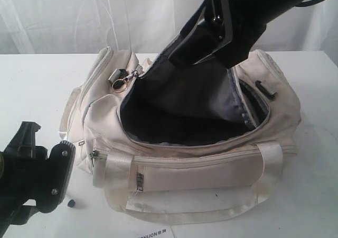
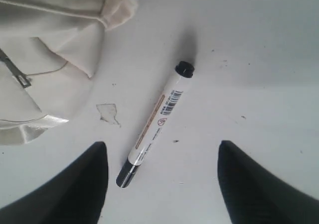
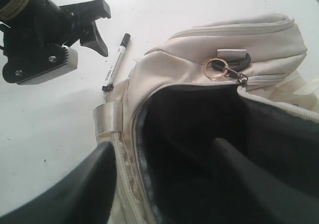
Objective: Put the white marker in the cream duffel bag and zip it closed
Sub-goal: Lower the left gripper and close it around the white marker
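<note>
The left pincer [image 2: 162,144] hung well above the table [image 2: 259,45] with its two black fingers [image 2: 84,184] spread wide and nothing gripped. The white marker [image 2: 155,122] lay flat on the table below them. Its barcoded barrel pointed away from the pincer.

The right pincer [image 3: 163,147] also stood wide open and held nothing. It hung above the opening of the cream duffel bag [image 1: 200,164], with neither finger inside against the dark lining. In the exterior view that arm came down from above over the bag's opening.

The bag sat in the middle of the table with its main zip undone and its mouth gaping over the dark grey interior. A gold ring on a small clip [image 1: 120,83] hung at the zip's end. The marker was outside the bag, just beside its end near a satiny strap [image 3: 108,118]. A printed slip of paper [image 1: 153,232] lay at the table's front edge.
</note>
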Action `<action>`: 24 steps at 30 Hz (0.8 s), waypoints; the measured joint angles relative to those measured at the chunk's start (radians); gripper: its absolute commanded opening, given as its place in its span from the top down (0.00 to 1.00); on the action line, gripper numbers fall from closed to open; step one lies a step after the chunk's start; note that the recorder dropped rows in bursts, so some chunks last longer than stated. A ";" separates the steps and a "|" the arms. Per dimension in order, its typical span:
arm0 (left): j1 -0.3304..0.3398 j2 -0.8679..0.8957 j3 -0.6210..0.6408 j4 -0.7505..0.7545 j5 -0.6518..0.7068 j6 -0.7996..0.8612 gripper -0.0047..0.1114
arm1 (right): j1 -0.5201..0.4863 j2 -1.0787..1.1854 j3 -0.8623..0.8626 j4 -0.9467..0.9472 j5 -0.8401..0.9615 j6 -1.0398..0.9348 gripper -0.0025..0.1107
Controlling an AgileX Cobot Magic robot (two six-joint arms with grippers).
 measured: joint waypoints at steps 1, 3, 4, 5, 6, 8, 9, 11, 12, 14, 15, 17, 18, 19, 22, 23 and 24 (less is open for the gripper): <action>0.000 0.012 0.000 0.011 -0.001 0.000 0.38 | 0.000 0.000 0.000 0.000 0.000 0.000 0.52; 0.000 0.045 0.000 0.029 -0.002 0.000 0.38 | 0.000 0.000 0.000 0.000 0.000 0.000 0.52; 0.000 0.059 0.000 0.035 -0.005 0.000 0.38 | 0.000 0.000 0.000 0.000 0.000 0.000 0.52; 0.000 0.072 0.000 0.041 -0.005 0.000 0.38 | 0.000 0.000 0.000 0.000 0.000 0.000 0.52; 0.000 0.087 0.000 0.052 -0.010 0.000 0.38 | 0.000 0.000 0.000 0.003 0.000 -0.004 0.52; 0.000 0.105 0.000 0.081 -0.021 0.000 0.38 | 0.000 0.000 0.000 0.014 0.002 -0.008 0.52; 0.004 0.117 0.000 0.098 -0.033 0.000 0.38 | 0.000 0.000 0.000 0.014 0.004 -0.008 0.52; 0.040 0.138 0.000 0.110 -0.077 0.000 0.38 | 0.000 0.000 0.000 0.014 0.008 -0.008 0.52; 0.059 0.146 0.000 0.112 -0.099 0.000 0.38 | 0.000 0.000 0.000 0.014 0.010 -0.008 0.52; 0.093 0.164 0.000 0.118 -0.121 -0.002 0.38 | 0.000 0.000 0.000 0.014 0.012 -0.008 0.52; 0.103 0.170 0.000 0.118 -0.124 -0.002 0.38 | 0.000 0.000 0.000 0.014 0.014 -0.008 0.52; 0.113 0.178 0.000 0.111 -0.131 -0.013 0.38 | 0.000 0.000 0.000 0.014 0.016 -0.008 0.52; 0.114 0.178 0.000 0.096 -0.141 -0.031 0.38 | 0.000 0.000 0.000 0.014 0.016 -0.008 0.52; 0.115 0.178 0.000 0.071 -0.150 -0.060 0.38 | 0.000 0.000 0.000 0.014 0.018 -0.008 0.52; 0.116 0.175 -0.005 0.000 -0.170 -0.218 0.38 | 0.000 0.000 0.000 0.014 0.018 -0.008 0.52; 0.116 0.165 -0.009 -0.020 -0.168 -0.281 0.38 | 0.000 0.000 0.000 0.014 0.018 -0.008 0.52; 0.116 0.150 -0.018 -0.045 -0.158 -0.377 0.38 | 0.000 0.000 0.000 0.014 0.018 -0.008 0.52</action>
